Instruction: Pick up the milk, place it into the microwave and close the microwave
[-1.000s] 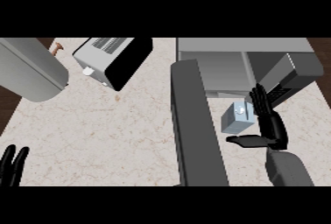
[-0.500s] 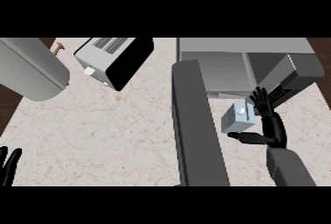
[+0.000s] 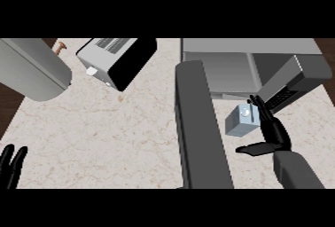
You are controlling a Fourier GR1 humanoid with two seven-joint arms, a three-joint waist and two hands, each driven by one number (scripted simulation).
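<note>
The milk (image 3: pixel 241 121) stands upright near the right edge of the surface (image 3: pixel 118 137), just in front of the microwave (image 3: pixel 235 66), whose door (image 3: pixel 200 128) hangs wide open and juts out toward me along the carton's left side. The carton sits in the lane between that door and the right hand (image 3: pixel 271 133). The hand is alongside it on the right, fingers (image 3: pixel 260 108) straight and spread apart, thumb stuck out underneath toward the door; they look to be brushing or nearly brushing the carton's side, but nothing is curled round it, so I would not call it gripped. Whether the carton is resting on the surface or already raised slightly I cannot tell from here.

The left hand (image 3: pixel 12 164) rests at the surface's near left corner, fingers straight and up, well apart from everything.

What worries me is the narrow lane. If the flat hand pushes sideways instead of closing, the carton could slide or tip against the open door. A lift toward the cavity also has to clear the door's inner edge and the microwave's sill; clipping either could knock the milk over. A toaster (image 3: pixel 114 62) and a large grey cylinder (image 3: pixel 29 68) stand at the far left, out of the way.
</note>
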